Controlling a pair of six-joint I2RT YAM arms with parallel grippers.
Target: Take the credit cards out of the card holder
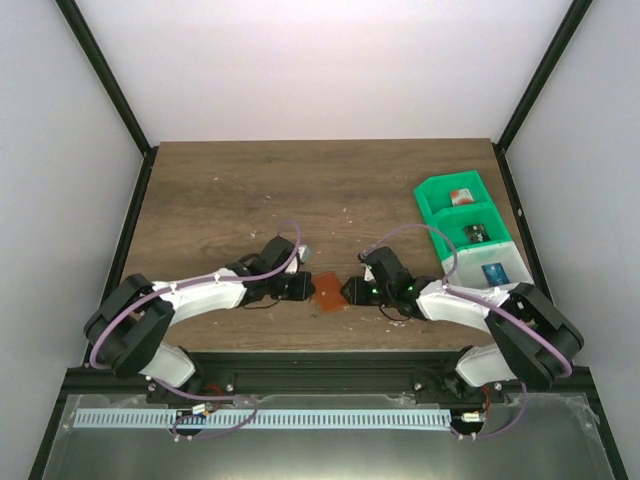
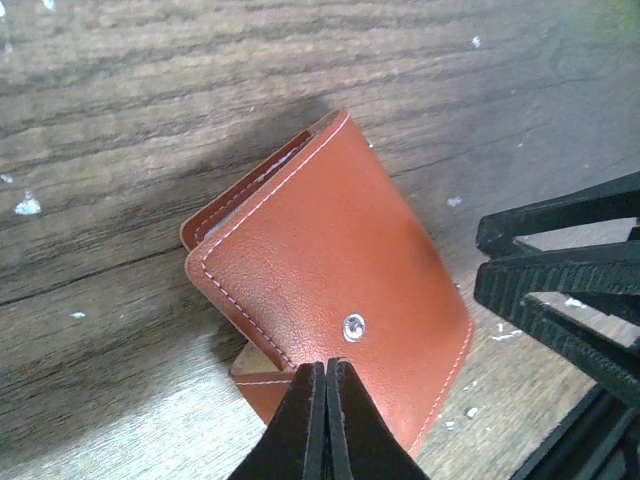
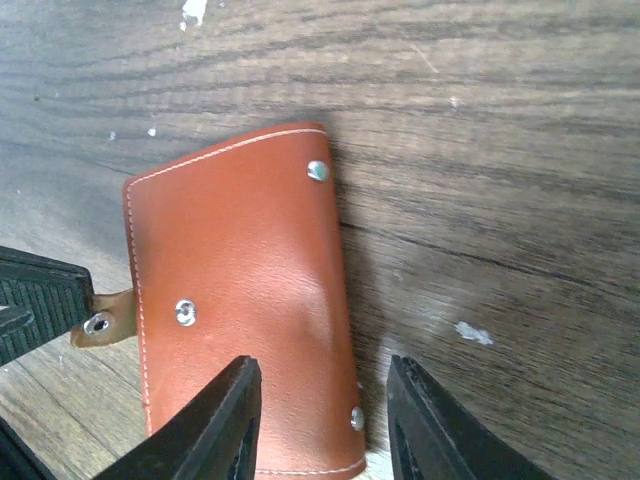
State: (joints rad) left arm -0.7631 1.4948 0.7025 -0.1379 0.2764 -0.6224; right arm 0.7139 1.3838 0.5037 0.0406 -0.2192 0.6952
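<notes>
Card holder (image 2: 330,260) folded closed, contents hidden, left pincer (image 2: 326,370) clamped on its strap (image 3: 108,322), right pincer (image 3: 322,372) spread astride its edge

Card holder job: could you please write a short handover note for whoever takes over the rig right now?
Left gripper: shut, tips at the card holder's edge; a grip on it is unconfirmed.
Right gripper: open, straddling the holder's corner.
Card holder: folded shut on the table between the arms.
Done: a red-and-white card, a dark card and a blue card lie in the bins on the right.
Left: open the holder and check for cards; its inside is hidden.
</notes>
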